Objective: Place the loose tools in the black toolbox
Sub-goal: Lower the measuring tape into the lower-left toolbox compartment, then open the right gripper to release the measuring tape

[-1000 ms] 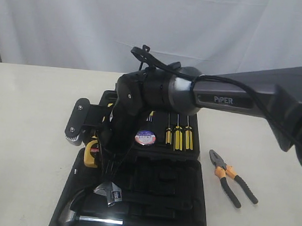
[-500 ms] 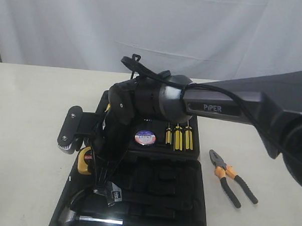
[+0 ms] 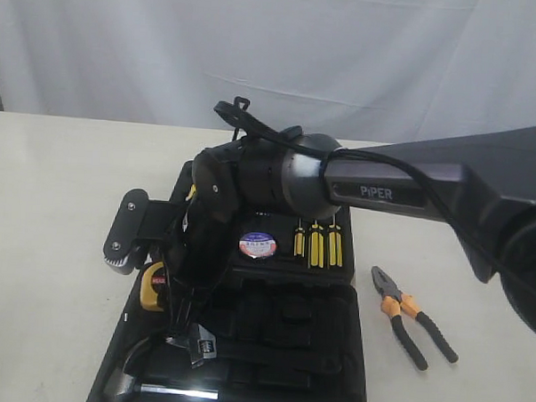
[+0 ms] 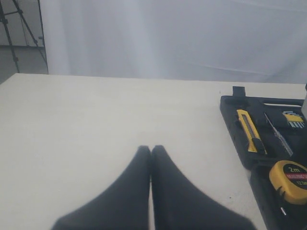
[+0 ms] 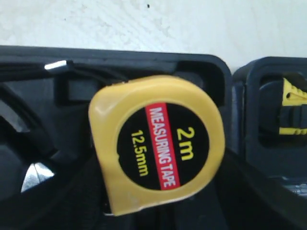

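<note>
The yellow tape measure [image 5: 158, 143] sits tilted between the fingers of my right gripper [image 5: 160, 191], which is shut on it just over a recess at the left edge of the open black toolbox [image 3: 331, 382]. From the exterior view the tape measure [image 3: 151, 285] peeks out under the arm. A dark tape roll with a blue-white label [image 3: 256, 244] and the yellow-and-black utility knife [image 4: 249, 130] lie inside the box. The orange-and-black pliers [image 3: 409, 323] lie on the table to the right of the box. My left gripper [image 4: 151, 148] is shut and empty over bare table.
Yellow-handled screwdrivers [image 3: 317, 243] stand in their slots at the back of the box. A silver wrench [image 3: 195, 342] and a hammer [image 3: 166, 390] lie in the front half. A white curtain hangs behind the table.
My right arm swung left and slightly down with the tape measure between one second and half a second ago. It has held still since then.
</note>
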You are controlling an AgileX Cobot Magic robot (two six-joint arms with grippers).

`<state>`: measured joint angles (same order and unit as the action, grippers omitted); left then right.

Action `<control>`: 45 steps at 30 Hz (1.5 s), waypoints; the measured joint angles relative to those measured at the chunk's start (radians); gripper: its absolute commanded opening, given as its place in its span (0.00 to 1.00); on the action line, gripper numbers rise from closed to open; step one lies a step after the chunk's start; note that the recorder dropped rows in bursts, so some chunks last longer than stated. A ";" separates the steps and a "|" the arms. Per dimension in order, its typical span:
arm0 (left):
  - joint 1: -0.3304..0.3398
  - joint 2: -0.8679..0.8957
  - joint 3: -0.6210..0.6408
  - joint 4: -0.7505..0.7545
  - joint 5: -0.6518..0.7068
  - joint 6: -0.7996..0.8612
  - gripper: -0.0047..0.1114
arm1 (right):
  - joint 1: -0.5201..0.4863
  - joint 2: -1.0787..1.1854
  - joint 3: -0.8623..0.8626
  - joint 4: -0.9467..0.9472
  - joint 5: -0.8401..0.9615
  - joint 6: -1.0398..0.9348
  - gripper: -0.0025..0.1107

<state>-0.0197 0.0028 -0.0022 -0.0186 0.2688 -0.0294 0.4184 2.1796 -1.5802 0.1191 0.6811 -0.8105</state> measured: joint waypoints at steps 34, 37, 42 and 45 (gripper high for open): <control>0.000 0.000 0.000 0.000 0.000 0.000 0.04 | 0.009 -0.098 0.000 0.185 -0.020 0.105 0.02; 0.000 0.000 0.000 0.000 0.000 0.000 0.04 | 0.009 -0.065 0.000 0.211 -0.030 0.111 0.02; 0.000 0.000 0.000 0.000 0.000 0.000 0.04 | 0.009 0.004 0.000 0.220 -0.032 0.124 0.02; 0.000 0.000 0.000 0.000 0.000 0.000 0.04 | 0.009 0.015 0.000 0.227 -0.043 0.132 0.02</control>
<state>-0.0197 0.0028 -0.0022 -0.0186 0.2688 -0.0294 0.4270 2.1948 -1.5802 0.3464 0.6377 -0.6787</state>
